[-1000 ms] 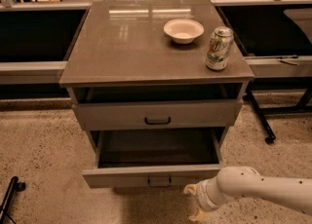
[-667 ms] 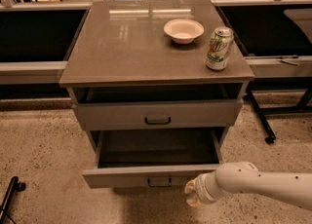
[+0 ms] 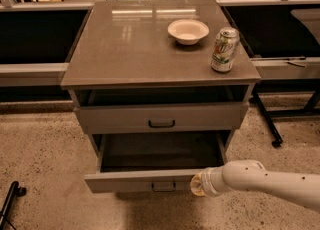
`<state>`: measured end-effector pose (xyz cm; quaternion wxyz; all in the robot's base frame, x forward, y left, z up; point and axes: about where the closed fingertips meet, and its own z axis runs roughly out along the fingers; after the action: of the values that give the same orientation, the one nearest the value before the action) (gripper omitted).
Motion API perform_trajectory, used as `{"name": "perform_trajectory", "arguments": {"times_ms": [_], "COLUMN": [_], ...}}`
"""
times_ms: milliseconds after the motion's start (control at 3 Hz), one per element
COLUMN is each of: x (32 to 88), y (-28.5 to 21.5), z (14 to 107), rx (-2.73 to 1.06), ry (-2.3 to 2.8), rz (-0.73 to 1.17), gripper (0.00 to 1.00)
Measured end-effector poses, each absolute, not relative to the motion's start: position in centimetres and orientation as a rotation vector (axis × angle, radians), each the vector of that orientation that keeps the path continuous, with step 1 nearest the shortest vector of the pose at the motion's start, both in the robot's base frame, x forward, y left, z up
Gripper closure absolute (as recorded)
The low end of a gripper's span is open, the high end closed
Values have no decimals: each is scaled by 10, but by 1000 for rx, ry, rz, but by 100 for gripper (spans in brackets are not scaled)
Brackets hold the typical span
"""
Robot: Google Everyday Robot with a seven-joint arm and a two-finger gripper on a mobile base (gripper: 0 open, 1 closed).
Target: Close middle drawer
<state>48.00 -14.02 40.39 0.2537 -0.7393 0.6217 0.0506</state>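
Note:
The middle drawer (image 3: pixel 145 180) is pulled well out of the grey cabinet. Its flat grey front faces me, with a small dark bar handle (image 3: pixel 163 186), and its dark inside looks empty. My gripper (image 3: pixel 196 184) sits at the end of the white arm (image 3: pixel 265 180), which comes in from the lower right. The gripper is against the right part of the drawer's front, right of the handle. The top drawer (image 3: pixel 161 117) above stands slightly out, with a dark gap under the cabinet top. The lowest drawer is hidden under the open one.
A white bowl (image 3: pixel 188 30) and a green-and-white can (image 3: pixel 224 49) stand on the cabinet top (image 3: pixel 130 49). Dark counters flank the cabinet on both sides. A black wheeled leg (image 3: pixel 265 119) stands at the right and a black caster (image 3: pixel 12 196) at the lower left. The floor is speckled.
My arm has moved forward, bringing the gripper to the drawer's front. The drawer itself shows no clear movement.

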Motion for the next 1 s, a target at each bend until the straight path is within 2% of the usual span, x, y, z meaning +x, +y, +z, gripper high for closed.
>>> {"name": "perform_trajectory", "arguments": {"times_ms": [333,667,1000], "x": [502,522,544], "y": [-139,-135,-132], "z": [402,400,400], "rx": [-1952,-1886,-1834], "ry": [1689,1703,1694], "rz": [85,85,106], "gripper": [100,82,51]}}
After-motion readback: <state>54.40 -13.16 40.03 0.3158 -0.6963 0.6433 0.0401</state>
